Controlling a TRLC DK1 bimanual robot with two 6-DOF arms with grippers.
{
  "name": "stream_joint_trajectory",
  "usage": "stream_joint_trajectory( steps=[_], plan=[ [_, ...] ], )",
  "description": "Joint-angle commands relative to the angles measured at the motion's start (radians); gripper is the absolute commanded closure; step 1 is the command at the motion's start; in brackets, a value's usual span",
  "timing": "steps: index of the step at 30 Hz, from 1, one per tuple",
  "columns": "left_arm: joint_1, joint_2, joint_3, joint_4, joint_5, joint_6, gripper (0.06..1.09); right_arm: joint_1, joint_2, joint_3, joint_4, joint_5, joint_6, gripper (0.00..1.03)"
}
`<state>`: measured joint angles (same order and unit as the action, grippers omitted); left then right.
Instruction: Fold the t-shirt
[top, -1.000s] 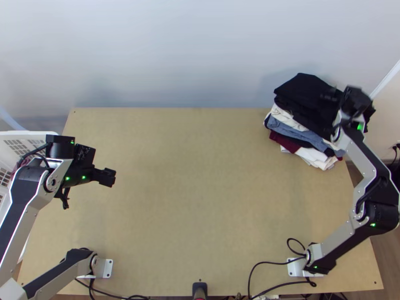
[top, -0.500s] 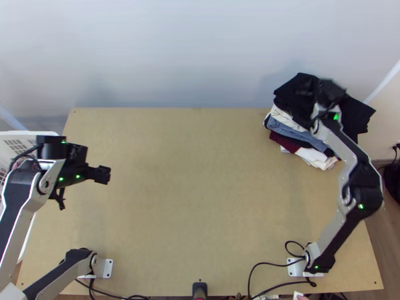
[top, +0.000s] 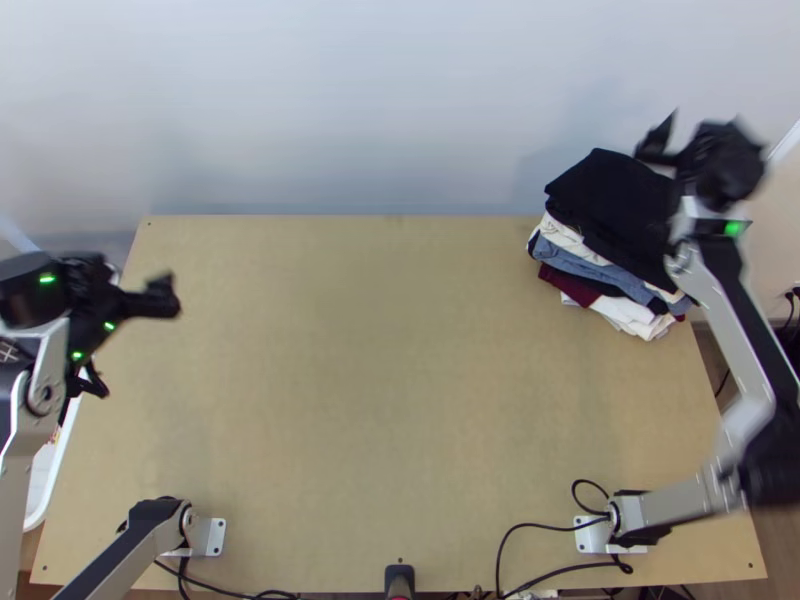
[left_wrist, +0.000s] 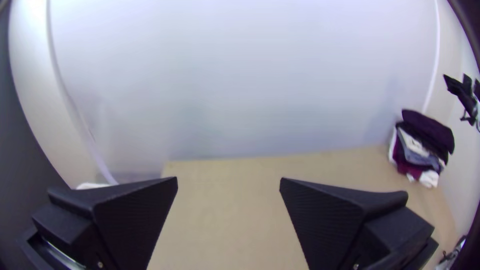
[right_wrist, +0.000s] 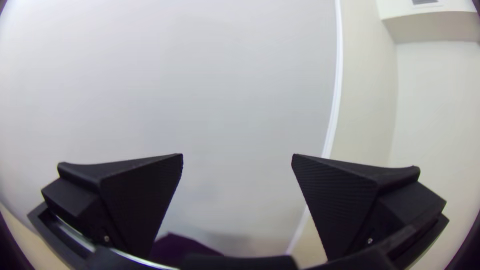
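My left gripper (top: 130, 338) is over the table's left edge, and in the left wrist view my left gripper (left_wrist: 228, 182) stands open with nothing between its fingers. High by the back right corner, beside and above the clothes, is my right gripper (top: 698, 135); the right wrist view has that right gripper (right_wrist: 237, 157) open, holding nothing. Black folded cloth (top: 612, 200) tops a stack of garments at the table's back right. Which piece is a t-shirt I cannot tell. Dark cloth (right_wrist: 182, 250) from the stack lies low in the right wrist view.
Bare wood of the table (top: 390, 380) spreads between the arms. Beneath the left arm, a white basket (top: 48, 480) stands beside the table's left edge. A pale wall (top: 400, 110) rises behind the table. Black cables (top: 540, 525) run along the near edge.
My left gripper has drawn back to the left. The right one first passed leftward over the stack, then swung back right and away, leaving the black cloth on top.
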<state>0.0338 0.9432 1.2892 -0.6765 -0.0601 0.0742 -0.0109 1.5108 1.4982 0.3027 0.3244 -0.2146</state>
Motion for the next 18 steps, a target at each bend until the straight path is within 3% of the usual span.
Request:
stream_joint_trajectory(
  steps=[1,5,8,14,18],
  plan=[
    [-0.003,-0.070,0.045,0.123,-0.083,-0.014,0.09,0.049,-0.173,0.033,0.030,-0.013,-0.014,0.04],
    [-0.002,-0.144,0.038,0.270,-0.261,0.024,0.09,0.118,-0.330,-0.009,0.042,-0.079,-0.014,0.04],
    [0.006,-0.241,-0.011,0.338,-0.300,0.029,0.09,0.169,-0.477,-0.136,0.098,-0.108,-0.012,0.04],
    [0.003,-0.607,-0.383,0.727,-0.274,0.128,0.09,0.292,-0.762,-0.480,0.147,-0.151,-0.011,0.04],
    [-0.005,-0.848,-0.588,0.778,-0.202,0.130,0.09,0.330,-0.975,-0.768,0.170,-0.151,0.012,0.04]
  ],
)
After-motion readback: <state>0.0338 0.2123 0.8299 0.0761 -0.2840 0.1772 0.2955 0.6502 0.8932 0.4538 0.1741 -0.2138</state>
